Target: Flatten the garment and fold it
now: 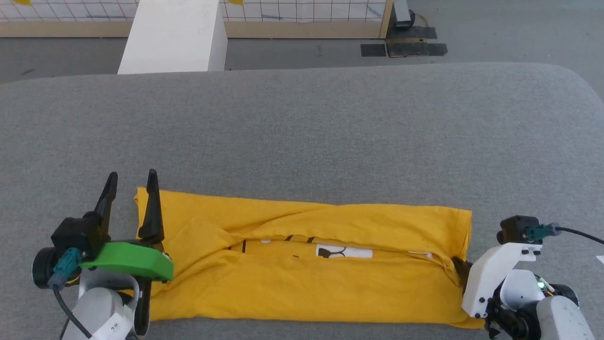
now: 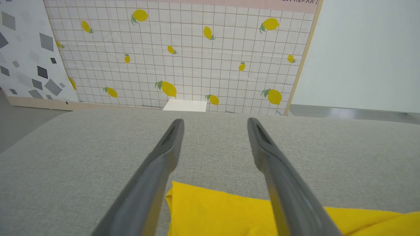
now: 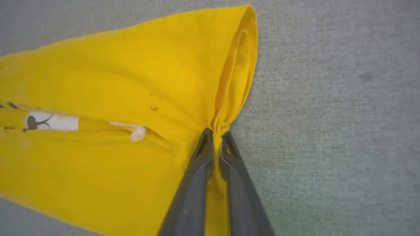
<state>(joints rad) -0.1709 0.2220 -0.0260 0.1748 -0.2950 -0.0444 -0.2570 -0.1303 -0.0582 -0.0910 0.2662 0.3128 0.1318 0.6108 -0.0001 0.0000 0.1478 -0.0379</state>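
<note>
Within right gripper (image 3: 215, 136), pinched garment (image 1: 302, 278) edge; lengthwise fold apparently done (print peeking out), crosswise fold pending; left gripper (image 1: 132, 174) wide, empty.

This looks like a robotics lab dressed up as a home rather than a real one. At 12 o'clock, beyond the grey fabric-padded bench (image 1: 302, 132), stands a wood-framed panel (image 2: 197, 49) printed with tiles and lemons, a flat backdrop. A terrazzo-print panel (image 2: 26, 55) leans at 10 o'clock. The floor (image 1: 495, 33) is bare grey, with black tape patches (image 1: 403, 49) at 1 o'clock and a plain white block (image 1: 174, 38) at 11.
</note>
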